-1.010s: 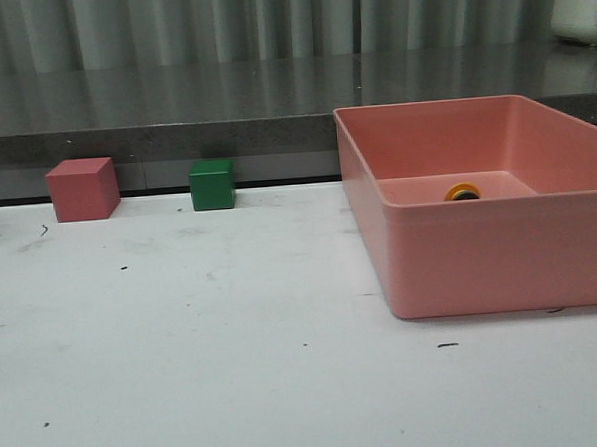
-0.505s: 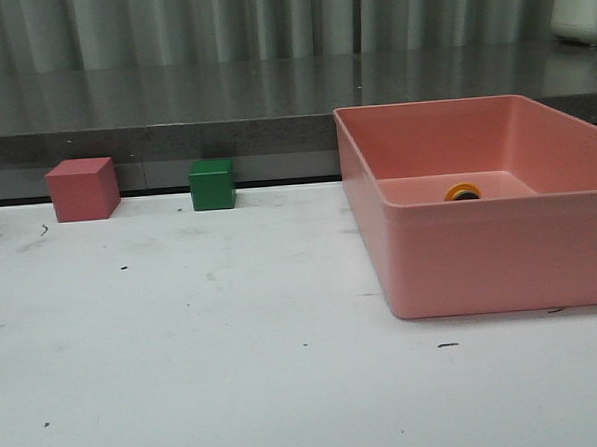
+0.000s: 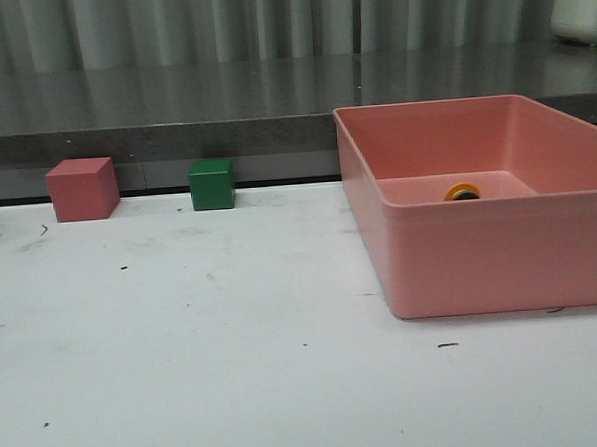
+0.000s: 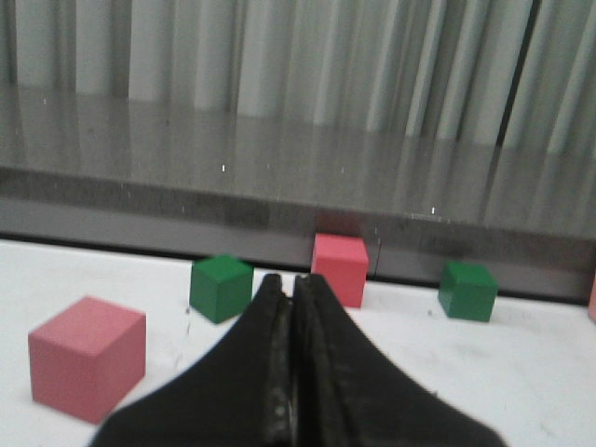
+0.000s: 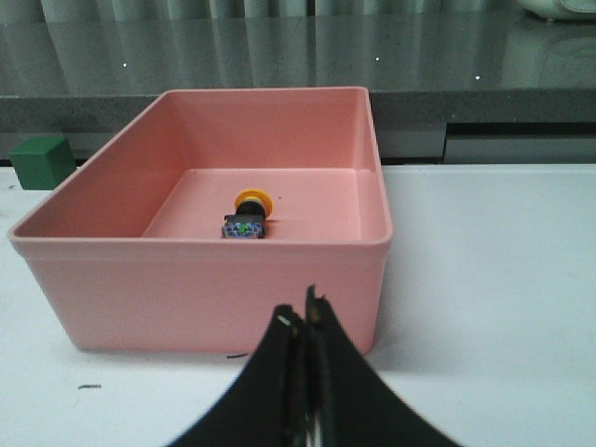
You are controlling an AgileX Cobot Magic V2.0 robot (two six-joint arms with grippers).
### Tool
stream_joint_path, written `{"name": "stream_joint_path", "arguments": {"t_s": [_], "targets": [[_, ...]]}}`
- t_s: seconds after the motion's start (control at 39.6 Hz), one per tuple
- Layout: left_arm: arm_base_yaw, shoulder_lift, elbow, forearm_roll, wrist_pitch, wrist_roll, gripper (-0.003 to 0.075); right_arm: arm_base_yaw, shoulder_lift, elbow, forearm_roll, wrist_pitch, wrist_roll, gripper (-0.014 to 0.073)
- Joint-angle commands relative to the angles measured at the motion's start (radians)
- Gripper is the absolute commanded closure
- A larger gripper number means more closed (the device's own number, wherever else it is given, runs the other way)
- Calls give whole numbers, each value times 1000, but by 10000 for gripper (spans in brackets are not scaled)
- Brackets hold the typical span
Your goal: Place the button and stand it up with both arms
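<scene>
The button [image 5: 246, 214] lies on its side on the floor of the pink bin [image 5: 200, 279], yellow cap toward the far wall, dark base with blue-green bits toward me. In the front view only its yellow cap [image 3: 462, 191] and a bit of the dark part below it show over the bin's front wall [image 3: 501, 258]. My right gripper [image 5: 304, 312] is shut and empty, outside the bin's near wall, short of the button. My left gripper [image 4: 291, 281] is shut and empty, over the table at the left, facing the cubes. Neither arm shows in the front view.
A pink cube [image 3: 82, 189] and a green cube [image 3: 212, 184] stand at the table's back edge. The left wrist view shows another pink cube [image 4: 87, 358], a green cube [image 4: 221, 288], a pink cube [image 4: 339, 269] and a green cube [image 4: 467, 291]. A dark ledge [image 3: 173, 125] runs behind.
</scene>
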Motion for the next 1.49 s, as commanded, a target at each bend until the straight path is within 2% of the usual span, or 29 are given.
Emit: {"name": "stream_joint_path", "arguments": {"t_s": [0.0,0.08,0.2,0.35,0.53,0.76,0.93,1.01,1.09,1.14,1.24,1.34,1.39,1.46], "targets": [[2,-21,9,-8,-206,-8,740,-6,-18,-8,2,-163,-8,655],[2,-21,-26,-8,-231,-8,740,-6,-18,-30,2,-204,-8,655],[2,-15,-132,-8,-172,-8,740,-6,-18,-116,2,-181,-8,655],[2,63,-294,-2,12,-8,741,-6,26,-271,2,-54,-8,653],[2,245,-447,30,202,-8,740,-6,213,-445,3,82,-8,653],[2,391,-501,30,215,-8,740,-6,439,-570,31,189,-8,653],[2,400,-501,23,215,-8,739,-6,497,-584,52,190,-8,647],[2,400,-501,23,215,-8,727,-6,501,-580,52,192,-8,603],[2,400,-501,23,215,-8,634,-6,501,-578,52,192,-8,494],[2,400,-501,23,217,-8,528,-6,501,-578,52,191,-8,389],[2,400,-501,11,217,-8,232,-6,501,-578,52,188,-8,140],[2,400,-501,11,217,-8,22,-6,501,-578,52,176,-8,-17],[2,400,-501,11,220,-8,24,-6,501,-578,52,167,-8,-63],[2,400,-501,11,221,-8,48,-6,515,-579,52,139,-8,-69]]}}
